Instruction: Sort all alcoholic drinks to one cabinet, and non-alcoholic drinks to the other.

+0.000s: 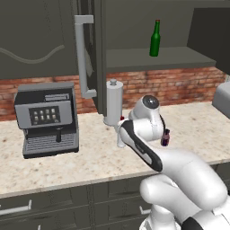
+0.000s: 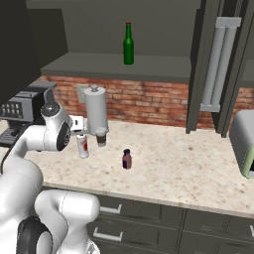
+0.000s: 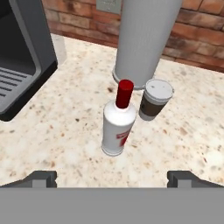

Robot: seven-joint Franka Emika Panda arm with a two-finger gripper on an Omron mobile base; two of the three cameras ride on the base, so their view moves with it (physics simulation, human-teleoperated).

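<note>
the gripper (image 3: pixel 112 177) hangs above the counter with its two dark finger tips spread wide and nothing between them, so the jaws are released. directly ahead of them stands the white bottle with red cap (image 3: pixel 118 119), upright on the speckled counter (image 3: pixel 65 131). just beside it, toward the brick wall, is the paper coffee cup (image 3: pixel 154 99), and behind both rises the tall grey canister (image 3: pixel 144 39). the cup sits very near the bottle and may be touching it; that cannot be told for certain. a coffee machine (image 3: pixel 22 57) stands off to one side, near but apart.

in the right base view the tiny purple bottle (image 2: pixel 127 159) stands alone on open counter, well apart from the others. the green glass bottle (image 2: pixel 128 44) already stands on the shelf of the open wall cabinet (image 2: pixel 99 67), whose door (image 2: pixel 218 64) hangs swung outward.

as a judgement, one alcoholic drink is put away and three drinks remain on the counter; the white bottle looks to be the next pick. the close cup and canister leave little room on that side, so a finger could nudge the cup. the counter toward the front edge is open. the cabinet shelf has plenty of free space beside the green bottle.
</note>
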